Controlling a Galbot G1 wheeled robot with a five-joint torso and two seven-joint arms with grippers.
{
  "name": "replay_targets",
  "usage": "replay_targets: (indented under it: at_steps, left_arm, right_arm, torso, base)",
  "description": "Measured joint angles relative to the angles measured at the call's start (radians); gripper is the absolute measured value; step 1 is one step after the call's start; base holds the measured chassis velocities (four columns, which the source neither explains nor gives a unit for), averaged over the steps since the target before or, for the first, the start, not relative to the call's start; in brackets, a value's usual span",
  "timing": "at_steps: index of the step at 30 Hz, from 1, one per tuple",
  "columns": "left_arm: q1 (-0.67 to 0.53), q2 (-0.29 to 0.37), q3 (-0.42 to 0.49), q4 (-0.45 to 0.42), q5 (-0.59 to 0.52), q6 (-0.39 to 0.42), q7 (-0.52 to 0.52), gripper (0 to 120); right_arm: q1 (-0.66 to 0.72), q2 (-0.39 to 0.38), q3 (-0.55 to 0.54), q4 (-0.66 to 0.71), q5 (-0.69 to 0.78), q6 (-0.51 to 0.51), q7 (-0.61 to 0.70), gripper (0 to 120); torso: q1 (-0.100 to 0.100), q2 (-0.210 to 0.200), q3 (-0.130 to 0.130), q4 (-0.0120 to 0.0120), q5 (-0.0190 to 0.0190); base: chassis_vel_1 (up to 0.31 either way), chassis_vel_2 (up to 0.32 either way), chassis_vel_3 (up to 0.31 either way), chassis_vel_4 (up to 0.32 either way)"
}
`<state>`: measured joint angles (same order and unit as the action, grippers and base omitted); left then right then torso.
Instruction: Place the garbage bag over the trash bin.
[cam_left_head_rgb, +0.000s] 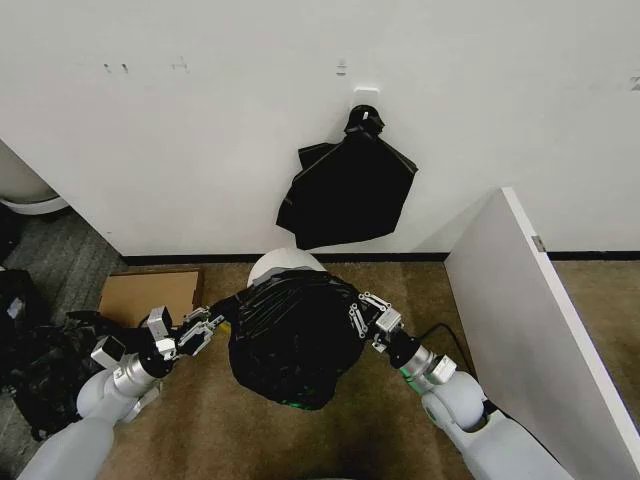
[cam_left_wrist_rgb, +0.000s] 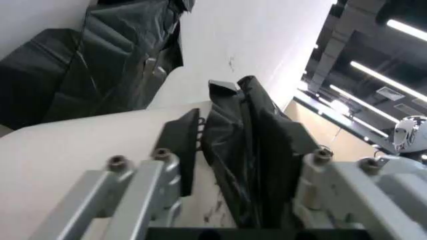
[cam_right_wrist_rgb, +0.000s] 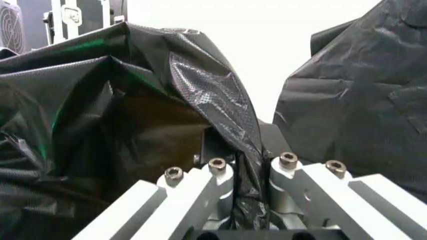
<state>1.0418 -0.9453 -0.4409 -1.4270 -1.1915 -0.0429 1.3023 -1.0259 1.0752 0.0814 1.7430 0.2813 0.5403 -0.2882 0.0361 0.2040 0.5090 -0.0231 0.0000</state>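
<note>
Head view: garbage bag (cam_left_head_rgb: 295, 335) sits draped over the trash bin (cam_left_head_rgb: 280, 264) at centre, just toward 6 o'clock from the wall. Only a cream sliver of bin rim shows at the bag's 12 o'clock edge.

Left gripper (cam_left_head_rgb: 205, 328) at the bag's 9 o'clock side. Its wrist view shows a fold of black film (cam_left_wrist_rgb: 257, 150) between the fingers; they are partly open around it, though the far finger is partly hidden.

Right gripper (cam_left_head_rgb: 364, 318) at the bag's 3 o'clock side, pressed together on a thin pleat of film (cam_right_wrist_rgb: 245, 170).

Handling, as judged: film is light, limp, glossy, probably slippery and easy to tear if tugged hard. It holds no shape. Best grip is at the mouth hem, opposite sides, so the opening spreads over the rim.

A second black bag (cam_left_head_rgb: 345, 190) hangs on the wall at 12 o'clock; cardboard box (cam_left_head_rgb: 150, 295) at 9 o'clock.
</note>
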Motion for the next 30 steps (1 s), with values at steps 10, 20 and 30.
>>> replay_targets:
  at_steps: [10,20,30]
  left_arm:
    - [-0.003,-0.011,0.013,0.000,0.009,0.001,0.003,77]
    - [-0.004,-0.012,0.011,-0.001,-0.005,0.021,0.025,46]
    - [-0.005,-0.011,-0.003,0.010,-0.034,0.031,0.038,8]
  right_arm:
    - [-0.002,0.000,-0.002,0.004,-0.001,-0.001,-0.002,2]
    - [-0.004,0.000,-0.004,0.008,-0.003,-0.001,-0.003,1]
    - [-0.005,0.000,-0.005,0.007,-0.005,-0.001,-0.004,1]
  torso:
    - [0.000,0.000,0.000,0.0000,0.0000]
    - [0.000,0.000,0.000,0.0001,0.0000]
    - [0.000,0.000,0.000,0.0000,0.0000]
  base:
    - [0.000,0.000,0.000,0.000]
    - [0.000,0.000,0.000,0.000]
    - [0.000,0.000,0.000,0.000]
